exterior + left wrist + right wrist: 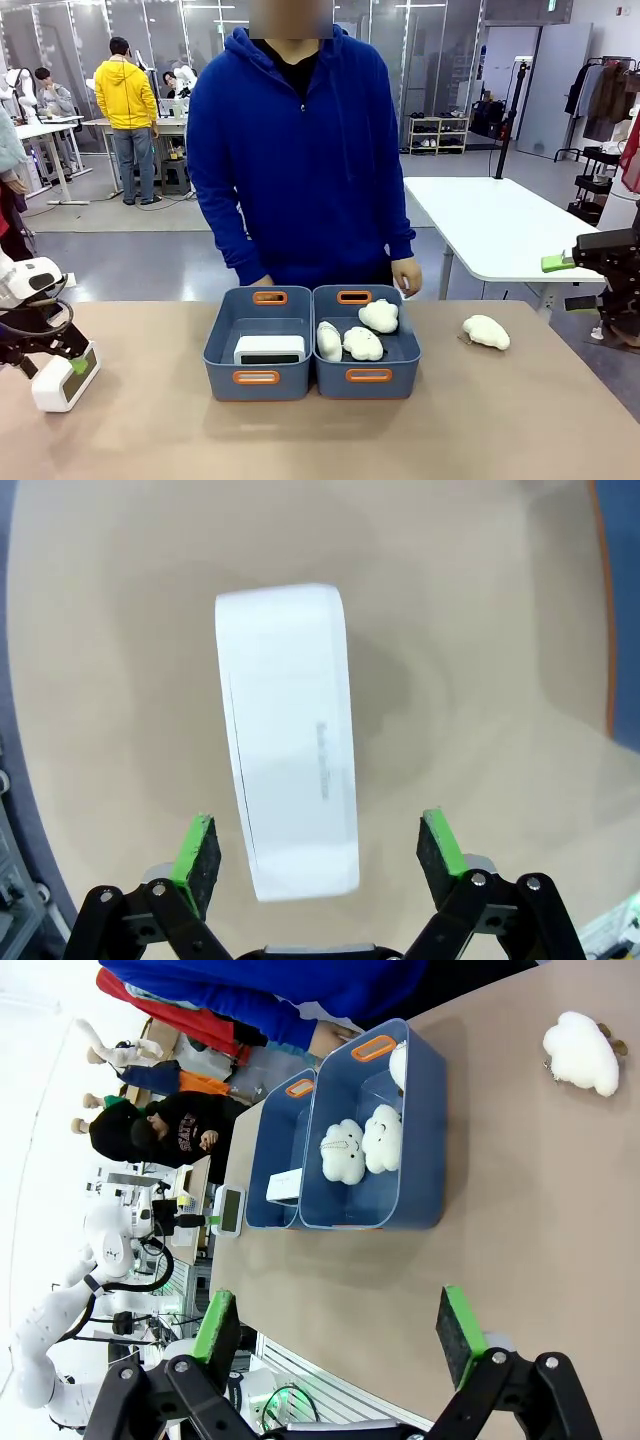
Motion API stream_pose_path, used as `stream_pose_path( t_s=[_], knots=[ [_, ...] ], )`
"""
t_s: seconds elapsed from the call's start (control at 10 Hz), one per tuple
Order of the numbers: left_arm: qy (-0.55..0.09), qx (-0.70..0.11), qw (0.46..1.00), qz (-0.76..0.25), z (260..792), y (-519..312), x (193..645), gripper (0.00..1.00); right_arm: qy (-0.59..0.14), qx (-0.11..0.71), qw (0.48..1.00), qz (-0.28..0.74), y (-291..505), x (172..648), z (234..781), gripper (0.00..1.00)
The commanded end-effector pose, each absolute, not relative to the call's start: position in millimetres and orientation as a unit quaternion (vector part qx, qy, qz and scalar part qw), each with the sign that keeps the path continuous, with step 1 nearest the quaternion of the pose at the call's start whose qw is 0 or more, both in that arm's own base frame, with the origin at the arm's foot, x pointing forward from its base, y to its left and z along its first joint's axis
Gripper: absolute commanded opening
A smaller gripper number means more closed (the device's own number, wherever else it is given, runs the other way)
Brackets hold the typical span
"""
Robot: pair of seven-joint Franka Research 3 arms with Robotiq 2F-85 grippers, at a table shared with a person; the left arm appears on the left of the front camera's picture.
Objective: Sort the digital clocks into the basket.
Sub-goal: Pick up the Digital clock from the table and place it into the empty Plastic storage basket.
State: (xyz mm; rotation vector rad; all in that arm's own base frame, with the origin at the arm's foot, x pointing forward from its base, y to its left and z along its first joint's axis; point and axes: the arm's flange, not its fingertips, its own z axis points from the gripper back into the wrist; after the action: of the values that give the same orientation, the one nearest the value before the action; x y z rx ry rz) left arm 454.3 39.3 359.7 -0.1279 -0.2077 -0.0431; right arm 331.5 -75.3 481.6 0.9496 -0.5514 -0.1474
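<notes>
One digital clock stands on the table at the far left. My left gripper straddles it. In the left wrist view this white clock lies between the green pads, with a gap on each side, so the left gripper is open around it. A second digital clock lies in the left basket, also seen as a clock in the basket from the right wrist. My right gripper hangs open and empty at the right edge, above the table.
The right bin holds three white cloud-like soft items. Another soft item lies on the table to the right of it. A person in a blue hoodie stands behind the bins, one hand near the right bin's far rim.
</notes>
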Motion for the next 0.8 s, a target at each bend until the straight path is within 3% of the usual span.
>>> stream_pose_path(
  t_s=[0.0, 0.1, 0.2, 0.3, 0.5, 0.6, 0.7],
  knots=[
    [-0.12, -0.027, 0.992, -0.003, 353.1, 39.0, 470.6, 0.92, -0.268, 0.452, 0.847, -0.073, -73.3, 333.5, 480.2, 1.0],
    [-0.117, -0.026, 0.993, -0.005, 350.8, 37.4, 471.7, 0.45, -0.268, 0.452, 0.847, -0.073, -73.3, 333.5, 480.2, 1.0],
    [-0.118, -0.024, 0.993, 0.005, 349.7, 35.3, 472.3, 0.33, -0.268, 0.452, 0.847, -0.073, -73.3, 333.5, 480.2, 1.0],
    [-0.113, -0.03, 0.993, 0.006, 346.9, 34.1, 472.4, 0.0, -0.268, 0.452, 0.847, -0.073, -73.3, 333.5, 480.2, 1.0],
    [-0.113, -0.028, 0.993, 0.001, 343.1, 33.1, 471.7, 0.0, -0.268, 0.452, 0.847, -0.073, -73.3, 333.5, 480.2, 1.0],
    [-0.117, -0.031, 0.993, 0.003, 347.2, 34.3, 470.2, 0.16, -0.268, 0.452, 0.847, -0.073, -73.3, 333.5, 480.2, 1.0],
    [-0.126, -0.048, 0.991, 0.011, 360.7, 36.0, 467.5, 0.05, -0.268, 0.452, 0.847, -0.073, -73.3, 333.5, 480.2, 1.0]
  ],
)
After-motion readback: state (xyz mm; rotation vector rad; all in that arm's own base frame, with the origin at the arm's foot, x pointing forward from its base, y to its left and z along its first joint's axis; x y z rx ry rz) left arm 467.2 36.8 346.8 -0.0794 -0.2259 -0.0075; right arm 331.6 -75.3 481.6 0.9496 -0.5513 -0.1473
